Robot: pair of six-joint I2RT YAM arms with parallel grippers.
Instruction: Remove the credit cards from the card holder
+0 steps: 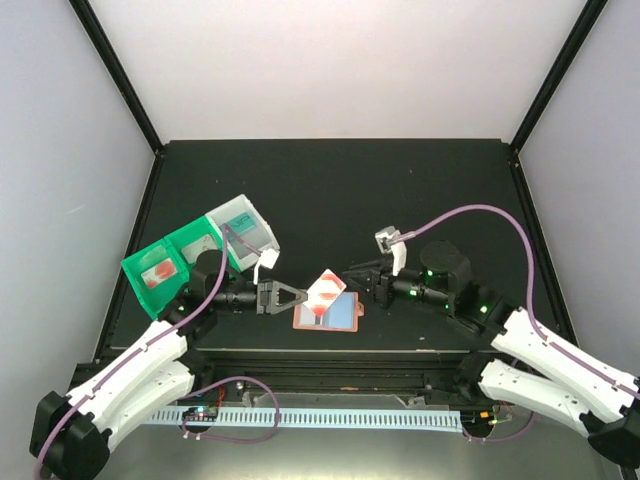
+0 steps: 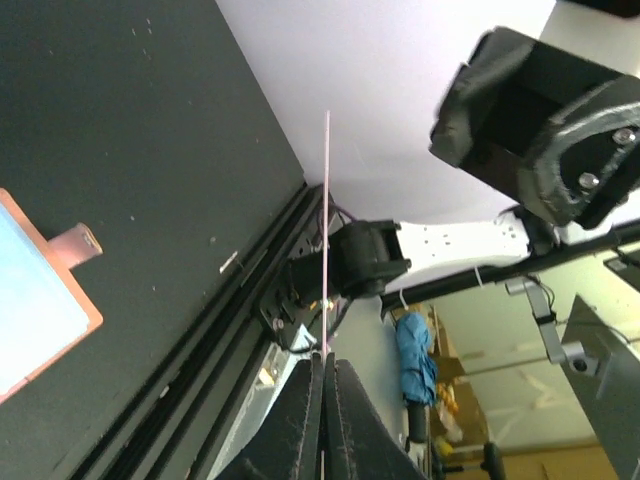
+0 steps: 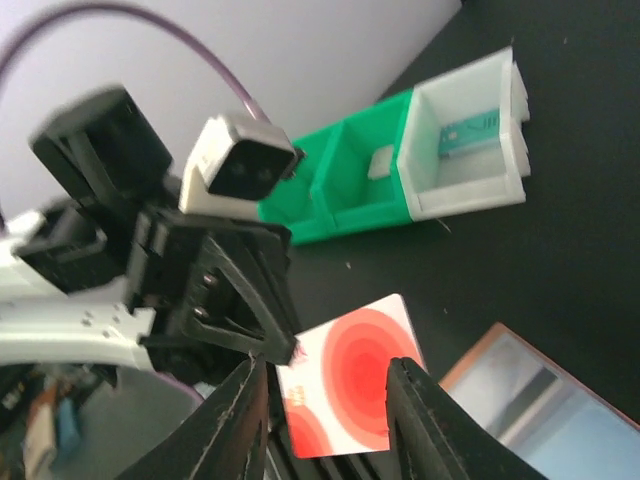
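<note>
Top external view: the card holder [image 1: 358, 312] lies open and flat on the table between the two arms, below their grippers. A grey-blue card [image 1: 340, 312] sits in it. A red-and-white card [image 1: 328, 290] is raised above the holder, pinched at its edge by the left gripper [image 1: 305, 297]. The right gripper [image 1: 352, 276] faces it from the other side. A green-and-white tray [image 1: 135, 268] stands to the left.

Left wrist view: the red-and-white card shows edge-on as a thin line, with both fingers clenched on its lower end.

Right wrist view: the right gripper's jaws are spread, one on either side of the card; contact cannot be confirmed. A teal card [image 3: 470, 130] stands in the tray's white compartment.

Assessment: one card is free of the holder but not yet set down. The grey-blue card remains to be extracted.
</note>
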